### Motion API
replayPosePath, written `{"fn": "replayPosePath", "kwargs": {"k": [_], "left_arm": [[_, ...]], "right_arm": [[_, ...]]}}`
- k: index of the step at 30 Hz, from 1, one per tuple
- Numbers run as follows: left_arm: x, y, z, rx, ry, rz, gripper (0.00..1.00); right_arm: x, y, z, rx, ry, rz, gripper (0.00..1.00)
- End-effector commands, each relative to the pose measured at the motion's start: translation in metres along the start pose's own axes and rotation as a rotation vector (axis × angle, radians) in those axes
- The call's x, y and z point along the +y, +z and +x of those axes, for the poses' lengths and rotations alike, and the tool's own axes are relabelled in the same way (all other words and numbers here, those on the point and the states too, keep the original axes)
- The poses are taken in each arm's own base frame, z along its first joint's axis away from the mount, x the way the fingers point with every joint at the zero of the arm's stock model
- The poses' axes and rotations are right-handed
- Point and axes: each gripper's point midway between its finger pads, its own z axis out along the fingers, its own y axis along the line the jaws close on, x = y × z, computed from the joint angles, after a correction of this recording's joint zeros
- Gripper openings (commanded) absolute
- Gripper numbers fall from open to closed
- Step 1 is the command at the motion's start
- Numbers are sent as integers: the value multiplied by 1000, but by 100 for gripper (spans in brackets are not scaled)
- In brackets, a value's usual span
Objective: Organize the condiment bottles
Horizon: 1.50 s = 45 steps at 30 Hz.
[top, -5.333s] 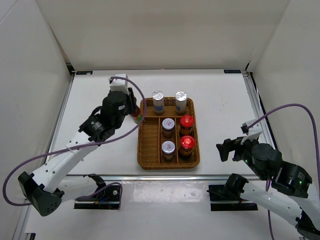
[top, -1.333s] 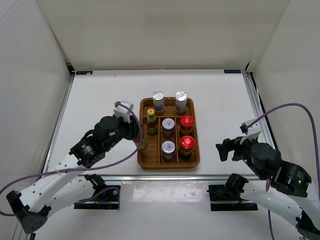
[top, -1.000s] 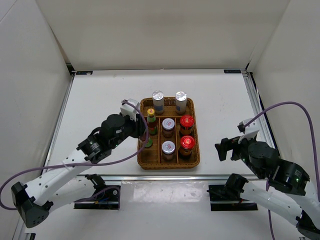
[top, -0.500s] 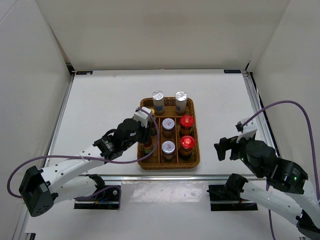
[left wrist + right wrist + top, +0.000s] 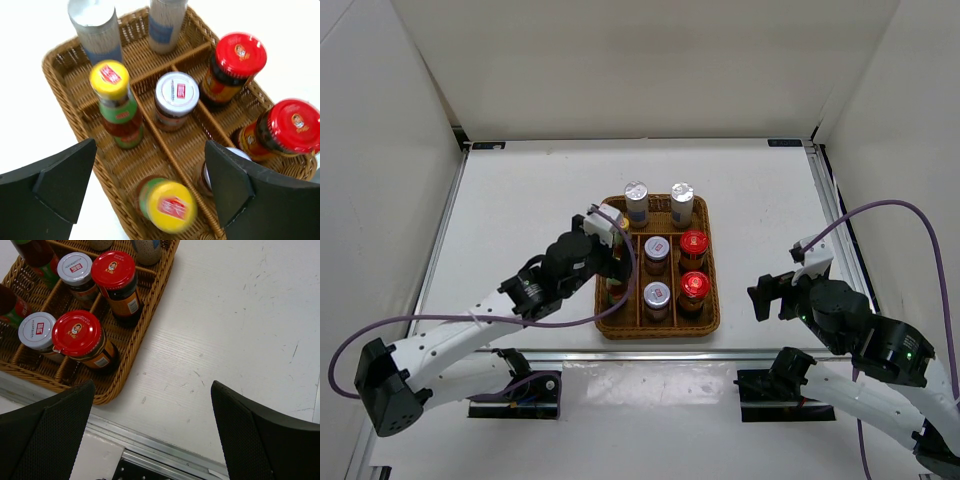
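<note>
Our left tool (image 5: 150,170) stands spread wide, grasping nothing. Directly beneath it, between the fingers and touching neither, a yellow-capped bottle (image 5: 167,206) sits in the left lane of the wicker tray (image 5: 57,90), close to the near rim. A second yellow-capped bottle (image 5: 111,80) stands just ahead, with the silver-lidded jars (image 5: 176,92) and red-lidded jars (image 5: 240,52) to the tool's right and the shakers (image 5: 95,25) beyond. Our right tool (image 5: 152,410) hangs equally spread over bare desk (image 5: 240,315), the tray's right rim just to its left.
</note>
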Motion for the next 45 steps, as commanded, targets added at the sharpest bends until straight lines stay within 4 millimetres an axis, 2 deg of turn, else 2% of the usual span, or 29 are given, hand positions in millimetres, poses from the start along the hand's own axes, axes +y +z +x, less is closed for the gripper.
{"fn": "replayPosePath", "kwargs": {"k": [1,2,3,4,6,7,9,11,12,13,15,16,17,19,20,21,24,31,36,40,45], "left_arm": [[7,-26,-62,-133,4,-35,100],[12,-35,-67,-125,7,-52,100],[15,-45,-80,-152,9,-64,100],[22,-68,-111,-233,0,-84,100],[32,-92,-130,-279,0,-113,100],[42,-109,-149,-326,-11,-150,100],[57,-133,-160,-355,5,-211,100],[83,-148,-151,-308,27,-345,100],[105,-159,-145,-292,20,-467,100],[116,-158,-131,-251,36,-541,100],[147,-181,-108,-219,21,-731,100],[157,-188,-98,-208,7,-794,100],[167,-198,-75,-188,-37,-860,100],[172,-207,-57,-181,-88,-885,100],[173,-206,-43,-164,-95,-889,100],[177,-214,-40,-210,-153,-901,100],[177,-218,-38,-243,-175,-873,100],[168,-189,-28,-157,-85,-849,100],[168,-181,-25,-123,-77,-864,100],[181,-199,-28,-161,-114,-934,100],[183,-211,-31,-248,-172,-904,100]], "right_arm": [[0,2,-6,-28,2,4,100],[0,2,-6,-28,2,4,100],[0,2,-6,-28,2,4,100],[0,2,-6,-28,2,4,100],[0,2,-6,-28,2,4,100],[0,1,-7,-36,7,2,100],[1,-1,-7,-42,2,-14,100],[10,-3,-12,-65,-21,-78,100],[13,-4,-11,-61,-32,-96,100],[16,-1,-9,-60,-44,-113,100],[27,2,-5,-22,-90,-163,100],[31,2,-4,-18,-103,-187,100],[31,2,-4,-18,-103,-187,100],[30,0,-4,-27,-98,-189,100],[31,-4,-9,-58,-83,-206,100],[30,-5,-6,-62,-91,-207,100],[27,-5,-7,-80,-82,-199,100],[28,-3,-6,-69,-88,-197,100],[28,-3,-6,-69,-88,-197,100],[29,2,-4,-41,-91,-181,100],[28,4,-4,-33,-91,-171,100]]}}
